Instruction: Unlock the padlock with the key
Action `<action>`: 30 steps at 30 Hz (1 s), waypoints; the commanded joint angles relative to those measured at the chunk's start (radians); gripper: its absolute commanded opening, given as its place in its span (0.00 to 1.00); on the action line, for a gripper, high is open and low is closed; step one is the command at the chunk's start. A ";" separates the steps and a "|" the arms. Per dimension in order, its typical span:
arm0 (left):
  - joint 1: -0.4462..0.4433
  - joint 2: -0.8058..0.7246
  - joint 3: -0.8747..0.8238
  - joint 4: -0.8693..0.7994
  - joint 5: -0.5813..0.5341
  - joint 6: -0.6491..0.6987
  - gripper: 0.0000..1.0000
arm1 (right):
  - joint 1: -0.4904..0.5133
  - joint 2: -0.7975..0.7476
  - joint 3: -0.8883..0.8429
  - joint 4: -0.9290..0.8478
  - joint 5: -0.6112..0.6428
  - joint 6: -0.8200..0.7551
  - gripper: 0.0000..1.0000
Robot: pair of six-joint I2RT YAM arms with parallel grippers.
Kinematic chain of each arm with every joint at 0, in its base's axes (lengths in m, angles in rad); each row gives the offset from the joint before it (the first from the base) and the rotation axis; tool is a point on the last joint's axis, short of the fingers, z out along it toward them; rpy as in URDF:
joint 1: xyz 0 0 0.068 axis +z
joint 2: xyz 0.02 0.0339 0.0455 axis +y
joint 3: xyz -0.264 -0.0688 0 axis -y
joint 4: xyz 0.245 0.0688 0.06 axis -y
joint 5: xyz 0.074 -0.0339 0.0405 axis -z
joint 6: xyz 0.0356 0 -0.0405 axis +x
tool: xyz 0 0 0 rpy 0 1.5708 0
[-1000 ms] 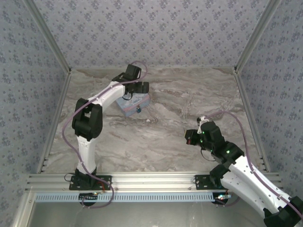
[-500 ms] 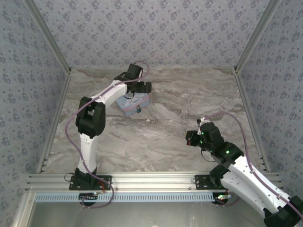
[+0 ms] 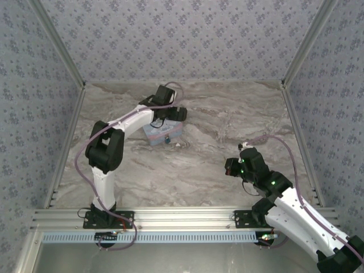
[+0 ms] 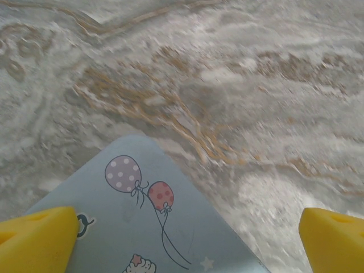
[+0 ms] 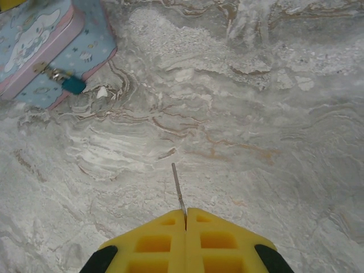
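Observation:
The tiny teal padlock [image 5: 74,85] hangs on the front clasp of the pastel blue cartoon tin box [image 5: 34,42], far left in the right wrist view; from the top view the padlock [image 3: 167,138] is a dark speck at the box's [image 3: 162,133] near edge. My right gripper [image 5: 186,213] is shut on the thin silvery key [image 5: 178,186], whose blade pokes forward from the yellow fingers [image 5: 156,242], well away from the padlock. My left gripper [image 4: 187,230] is open over the box lid [image 4: 142,227], one yellow fingertip [image 4: 37,239] on each side.
The marbled tabletop [image 3: 210,153] lies between the box and my right gripper [image 3: 232,166]. Patterned walls close in the back and sides. An aluminium rail [image 3: 182,219] runs along the near edge.
My left arm has swung its gripper rightward over the box, and the box has shifted slightly with it. My right gripper with the key has barely moved.

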 commanded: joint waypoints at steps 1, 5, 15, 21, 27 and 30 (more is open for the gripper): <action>-0.037 -0.048 -0.090 -0.056 0.060 -0.008 0.99 | -0.001 -0.004 0.007 -0.056 0.043 0.022 0.00; -0.080 -0.106 -0.163 -0.026 0.073 -0.016 1.00 | -0.012 -0.003 0.009 -0.077 0.048 0.037 0.00; -0.200 -0.097 -0.167 -0.008 0.129 -0.045 1.00 | -0.032 0.016 0.022 -0.082 0.039 0.040 0.00; -0.249 -0.036 -0.081 -0.046 0.153 -0.033 0.99 | -0.034 0.017 0.025 -0.106 0.040 0.043 0.00; -0.261 -0.006 -0.039 -0.042 0.178 -0.047 0.99 | -0.034 0.017 0.026 -0.111 0.040 0.049 0.00; -0.261 0.006 -0.013 -0.046 0.196 -0.053 0.99 | -0.034 0.017 0.025 -0.112 0.039 0.048 0.00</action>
